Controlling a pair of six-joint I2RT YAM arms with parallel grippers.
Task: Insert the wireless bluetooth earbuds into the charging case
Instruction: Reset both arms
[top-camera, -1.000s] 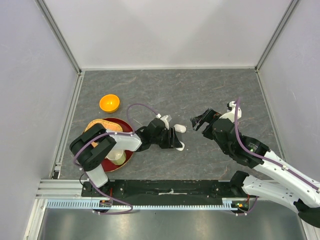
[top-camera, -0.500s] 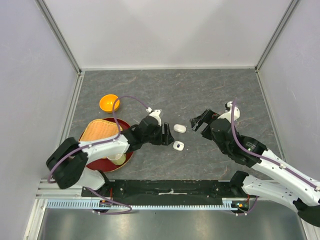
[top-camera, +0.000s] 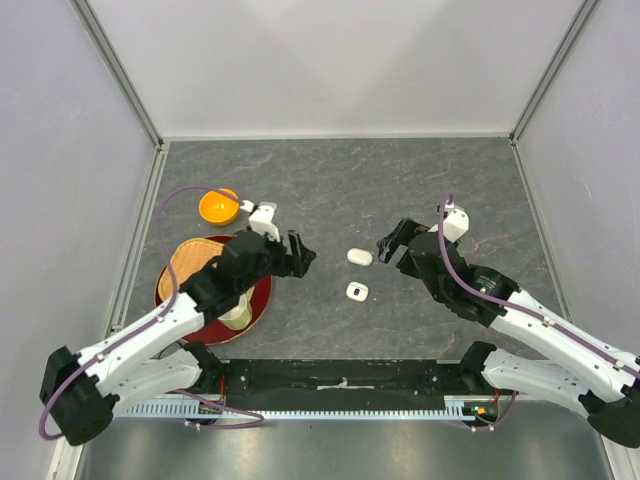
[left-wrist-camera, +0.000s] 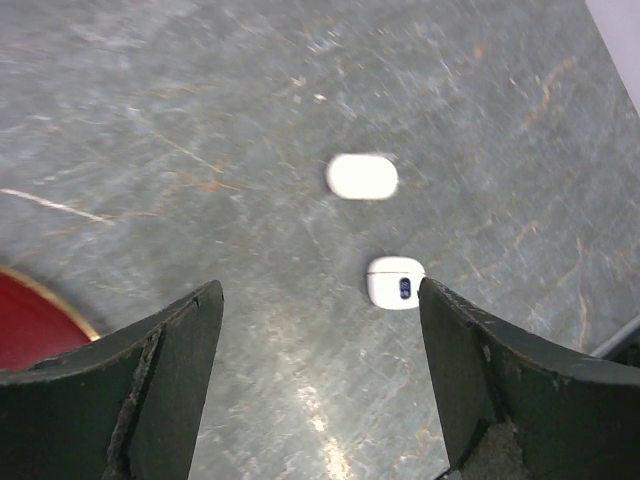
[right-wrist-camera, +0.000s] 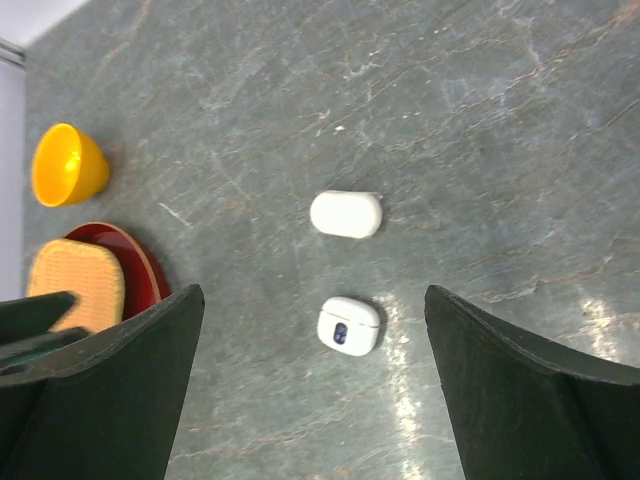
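Two closed white cases lie on the grey table. The charging case with a blue mark (top-camera: 356, 292) (left-wrist-camera: 396, 282) (right-wrist-camera: 348, 326) is squarish, and an oval case (top-camera: 359, 257) (left-wrist-camera: 362, 176) (right-wrist-camera: 346, 214) lies just behind it. No earbuds are in view. My left gripper (top-camera: 303, 251) (left-wrist-camera: 320, 288) hangs open to the left of the cases, with nothing between its fingers. Right of the oval case, my right gripper (top-camera: 392, 243) (right-wrist-camera: 313, 292) is wide open and empty.
An orange bowl (top-camera: 218, 206) (right-wrist-camera: 66, 165) stands at the back left. In front of it is a red plate (top-camera: 262, 296) (right-wrist-camera: 140, 262) bearing a tan woven tray (top-camera: 190, 265) and a pale cup (top-camera: 235, 316). Walls close in the table's sides.
My left arm has drawn back to the left, away from the blue-marked case, and its jaws have opened. The right gripper shifted slightly and stayed open.
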